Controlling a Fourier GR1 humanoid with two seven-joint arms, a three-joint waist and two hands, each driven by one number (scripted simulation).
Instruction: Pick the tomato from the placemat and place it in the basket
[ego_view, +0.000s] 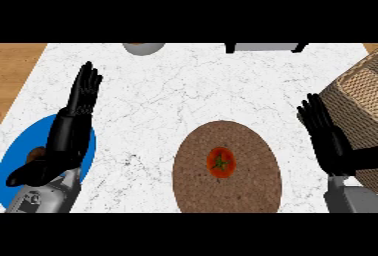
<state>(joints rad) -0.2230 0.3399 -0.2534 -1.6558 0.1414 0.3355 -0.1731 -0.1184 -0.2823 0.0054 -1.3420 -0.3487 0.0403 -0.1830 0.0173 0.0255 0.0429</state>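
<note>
Fingers of the left hand (72, 122) stand straight and close together, pointing up the counter, with the thumb angled off toward the lower left; nothing is between them. That hand rests at the view's left, its forearm lying over a blue plate (13, 155), and a small brown thing peeks out beside the wrist, too hidden to name. It looks parked out of the way, since the task's things all lie further right.

Moving right across the white marble counter (184, 85), a grey round object (143, 47) and a dark-framed grey object (266, 47) are cut off by the far edge; neither can be named with confidence.

Next comes the round brown woven placemat (251, 190), and the tomato (221, 162) sits upright near its middle, green stem uppermost, untouched by either hand. Its central spot leaves open mat on every side, so a hand could probably come down from above or from the right without catching anything.

Right of the mat, the right hand (328, 137) shows straight fingers held together, holding nothing, just beside the woven basket (358, 92) at the view's right edge. Standing between tomato and basket, it seems the natural hand for the pick, which has not yet begun.
</note>
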